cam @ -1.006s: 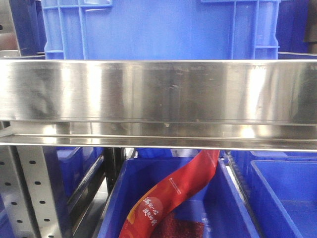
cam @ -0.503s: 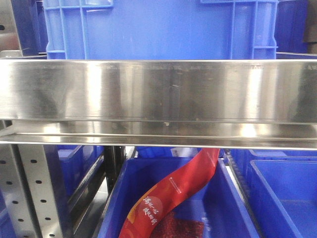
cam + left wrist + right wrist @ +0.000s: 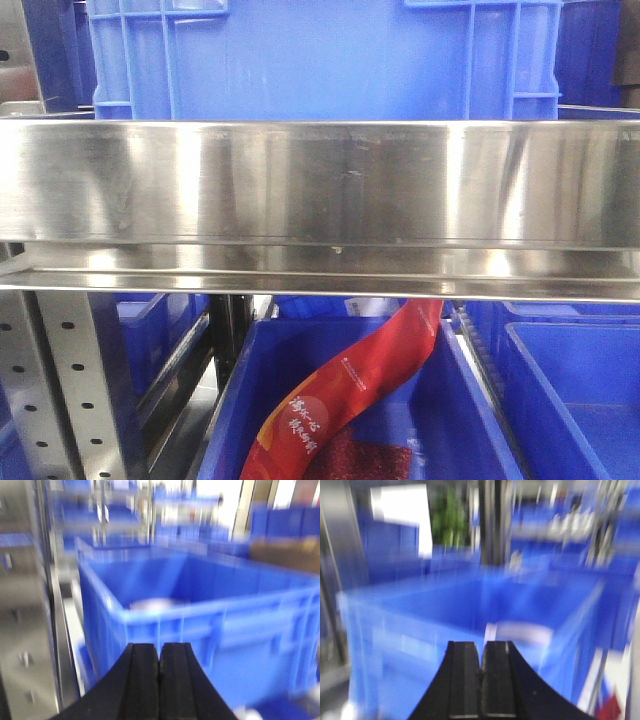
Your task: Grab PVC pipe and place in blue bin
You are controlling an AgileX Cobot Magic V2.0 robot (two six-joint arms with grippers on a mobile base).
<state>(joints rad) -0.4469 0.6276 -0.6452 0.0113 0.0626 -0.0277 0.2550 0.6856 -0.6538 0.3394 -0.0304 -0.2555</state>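
Left end effector (image 3: pixel 159 672) pressed closed before blue bin (image 3: pixel 210 625) (pipe unidentifiable).

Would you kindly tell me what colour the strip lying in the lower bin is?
Red strip, clearest in the front-facing view.

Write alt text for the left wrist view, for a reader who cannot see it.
The left tool, its two black fingers pressed together with nothing between them, points at a large blue bin seen through motion blur. A pale, indistinct shape lies inside the bin; a metal rack post stands at left.
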